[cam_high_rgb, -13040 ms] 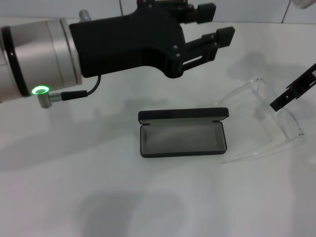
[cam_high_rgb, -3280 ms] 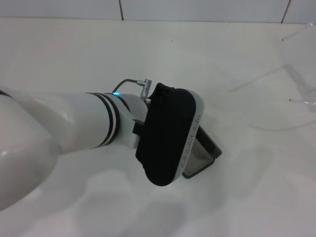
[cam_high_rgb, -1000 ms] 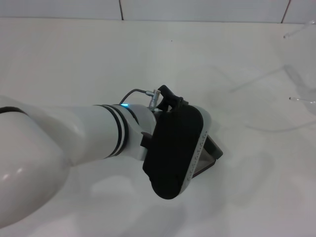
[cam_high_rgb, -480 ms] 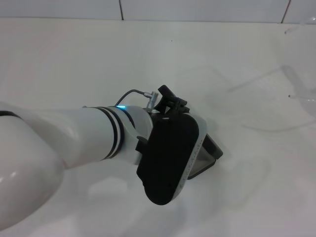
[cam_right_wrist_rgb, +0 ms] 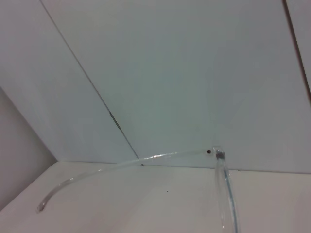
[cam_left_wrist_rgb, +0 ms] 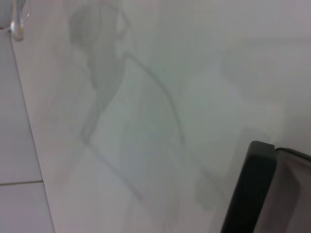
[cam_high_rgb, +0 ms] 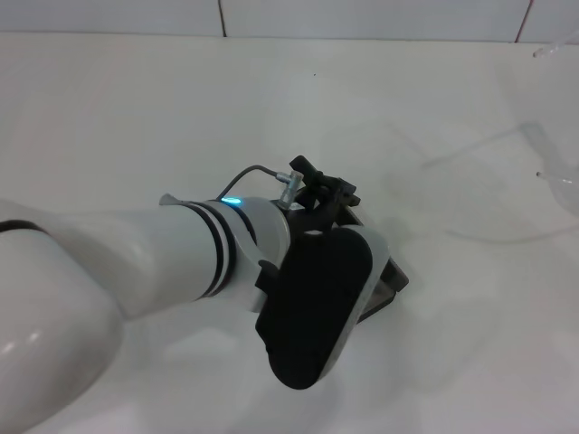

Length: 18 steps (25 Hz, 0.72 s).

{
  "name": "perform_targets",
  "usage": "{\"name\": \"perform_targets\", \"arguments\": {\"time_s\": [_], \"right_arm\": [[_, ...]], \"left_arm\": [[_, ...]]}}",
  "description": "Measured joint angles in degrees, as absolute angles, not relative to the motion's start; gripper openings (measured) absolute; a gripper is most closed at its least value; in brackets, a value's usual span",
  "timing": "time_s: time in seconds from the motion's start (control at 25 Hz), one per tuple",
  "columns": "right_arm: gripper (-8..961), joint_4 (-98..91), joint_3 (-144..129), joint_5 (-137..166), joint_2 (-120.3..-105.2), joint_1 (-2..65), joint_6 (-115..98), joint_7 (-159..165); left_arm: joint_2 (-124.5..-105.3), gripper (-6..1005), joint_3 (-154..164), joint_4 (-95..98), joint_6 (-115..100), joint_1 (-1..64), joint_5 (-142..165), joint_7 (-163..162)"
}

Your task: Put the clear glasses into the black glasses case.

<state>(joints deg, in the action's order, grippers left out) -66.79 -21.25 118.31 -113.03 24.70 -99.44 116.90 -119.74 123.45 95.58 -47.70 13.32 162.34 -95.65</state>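
The black glasses case lies on the white table, mostly covered by my left arm; only its right end shows. In the left wrist view the case's end and grey lining are close by. My left gripper's black body hangs right over the case, with its fingers showing at its far side. The clear glasses are up off the table at the far right edge. In the right wrist view the clear glasses sit close to the camera, one temple arm curving away in front of the tiled wall. My right gripper does not show.
The white table stretches out to the left and front of the case. A tiled wall closes off the far side. My bulky white left forearm fills the lower left.
My left gripper's body has turned a lot and dropped lower over the case. The glasses have drifted slightly up and to the right.
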Motion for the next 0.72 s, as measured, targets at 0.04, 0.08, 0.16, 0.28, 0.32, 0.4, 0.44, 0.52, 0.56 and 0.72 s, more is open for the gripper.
{"name": "perform_targets", "arguments": {"time_s": [0.04, 0.08, 0.16, 0.28, 0.32, 0.4, 0.44, 0.52, 0.56, 0.72], "right_arm": [[118, -66.75, -21.26, 118.31, -112.99, 24.70, -99.44, 116.90], [118, -66.69, -21.26, 118.31, -112.96, 24.69, -99.44, 116.90], [119, -66.63, -21.25, 118.30, -112.96, 24.69, -99.44, 116.90], [119, -66.43, -21.19, 118.29, -112.93, 24.69, -99.44, 116.90], [119, -66.31, -21.17, 118.29, -112.91, 24.69, -99.46, 116.90], [119, -66.11, -21.02, 118.29, -112.84, 24.69, -99.60, 116.90], [119, -66.03, -20.89, 118.29, -112.81, 24.69, -99.67, 116.90], [119, -65.95, -20.77, 118.29, -112.79, 24.70, -99.73, 116.90], [119, -65.94, -20.76, 118.29, -112.78, 24.70, -99.74, 116.90], [118, -65.83, -20.74, 118.25, -112.70, 24.70, -99.76, 116.89]], "left_arm": [[-119.76, 458, 123.65, 95.55, -47.45, 13.17, 162.34, -95.28], [-119.78, 455, 123.82, 95.50, -47.28, 13.07, 162.33, -95.07], [-119.79, 451, 124.08, 95.22, -47.15, 13.02, 162.33, -94.82], [-119.79, 445, 124.20, 94.05, -46.85, 13.20, 162.33, -94.38], [-119.79, 443, 124.20, 93.78, -46.70, 13.23, 162.33, -94.30], [-119.79, 439, 124.14, 93.60, -46.55, 13.22, 162.33, -94.24], [-119.79, 437, 124.05, 93.59, -46.55, 13.17, 162.33, -94.22], [-119.79, 433, 123.95, 93.55, -46.54, 13.17, 162.32, -94.18], [-119.79, 431, 123.90, 93.43, -46.49, 13.22, 162.32, -94.16], [-119.79, 422, 124.11, 92.86, -45.25, 13.34, 162.33, -94.13]]}}
